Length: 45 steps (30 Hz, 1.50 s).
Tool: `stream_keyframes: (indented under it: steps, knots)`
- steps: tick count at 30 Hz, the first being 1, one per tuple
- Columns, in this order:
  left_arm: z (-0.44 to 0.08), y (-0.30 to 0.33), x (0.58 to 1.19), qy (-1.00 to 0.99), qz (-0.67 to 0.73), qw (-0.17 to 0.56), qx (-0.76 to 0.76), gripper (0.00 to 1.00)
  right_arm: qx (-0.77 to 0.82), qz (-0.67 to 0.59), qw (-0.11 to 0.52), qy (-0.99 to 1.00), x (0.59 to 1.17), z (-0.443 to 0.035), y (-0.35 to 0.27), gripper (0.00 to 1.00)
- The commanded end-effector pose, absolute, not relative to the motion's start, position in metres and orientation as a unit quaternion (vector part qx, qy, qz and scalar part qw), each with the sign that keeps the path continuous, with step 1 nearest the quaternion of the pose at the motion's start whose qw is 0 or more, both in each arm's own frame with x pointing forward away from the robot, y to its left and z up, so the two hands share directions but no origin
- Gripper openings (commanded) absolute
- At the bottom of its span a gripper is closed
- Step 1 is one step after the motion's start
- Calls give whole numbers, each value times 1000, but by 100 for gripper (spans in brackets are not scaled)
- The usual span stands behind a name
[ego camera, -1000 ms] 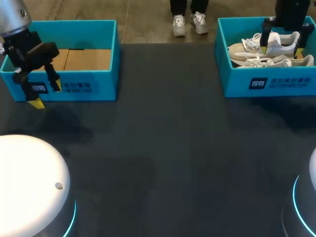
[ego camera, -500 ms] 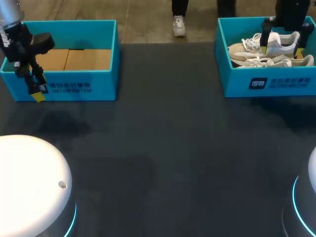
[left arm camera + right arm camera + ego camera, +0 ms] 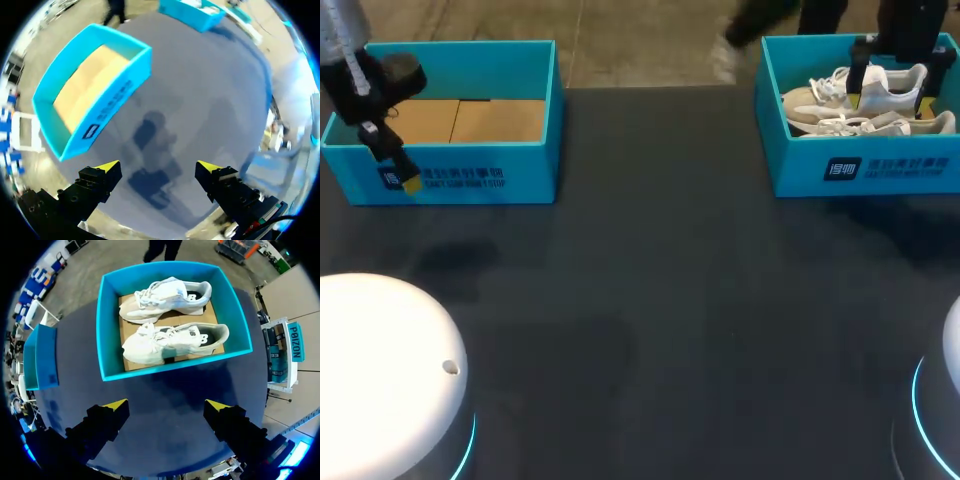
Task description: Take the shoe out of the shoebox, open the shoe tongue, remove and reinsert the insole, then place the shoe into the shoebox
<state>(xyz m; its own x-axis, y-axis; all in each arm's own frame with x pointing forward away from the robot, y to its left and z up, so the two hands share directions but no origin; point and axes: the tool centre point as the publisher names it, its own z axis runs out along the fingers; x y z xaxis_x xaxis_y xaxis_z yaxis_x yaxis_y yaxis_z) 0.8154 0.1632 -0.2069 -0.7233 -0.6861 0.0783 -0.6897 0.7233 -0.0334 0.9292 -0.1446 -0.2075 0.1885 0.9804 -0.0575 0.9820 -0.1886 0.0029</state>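
— Since a second ago, what is seen to have shifted?
— Only the left claw has been drawn up and back beside the empty box. Its fingers are spread and nothing is held.
— And the right claw?
— No move is noted; its fingers are spread and empty too. Just ahead of it the shoebox is found, and in it the nearer shoe is laid lengthwise along the line joining the fingers. A wrist turn is likely called for. This claw is by far the closer.

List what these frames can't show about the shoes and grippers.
- Head view: right gripper and turquoise cardboard shoebox's near wall hide parts of both white lace-up sneakers.
- Right wrist view: insoles' front ends hidden beyond the sneakers' dark openings.
- Head view: left gripper side-on, second yellow tip hidden.
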Motion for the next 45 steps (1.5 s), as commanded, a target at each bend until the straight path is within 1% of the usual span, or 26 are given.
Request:
stream_keyframes:
  steps: [1, 7, 11, 15, 21, 27, 45]
  knots:
    - [-204, 168, 840, -760, -58, 91, 641, 100, 771, -20, 19, 636, 929, -208, -145, 100]
    - [-202, 180, 855, -746, -68, 96, 655, 100, 771, -20, 19, 636, 929, -208, -145, 100]
    - [-199, 189, 867, -707, -75, 106, 695, 100, 771, -20, 19, 636, 929, -208, -145, 100]
    - [-196, 198, 876, -656, -79, 98, 745, 100, 771, -20, 19, 636, 929, -208, -145, 100]
    - [-192, 207, 886, -624, -80, 81, 773, 100, 771, -20, 19, 636, 929, -208, -145, 100]
    - [-192, 212, 896, -607, -79, 83, 786, 100, 771, -20, 19, 636, 929, -208, -145, 100]
    - [-192, 212, 896, -607, -79, 83, 786, 100, 771, -20, 19, 636, 929, -208, -145, 100]
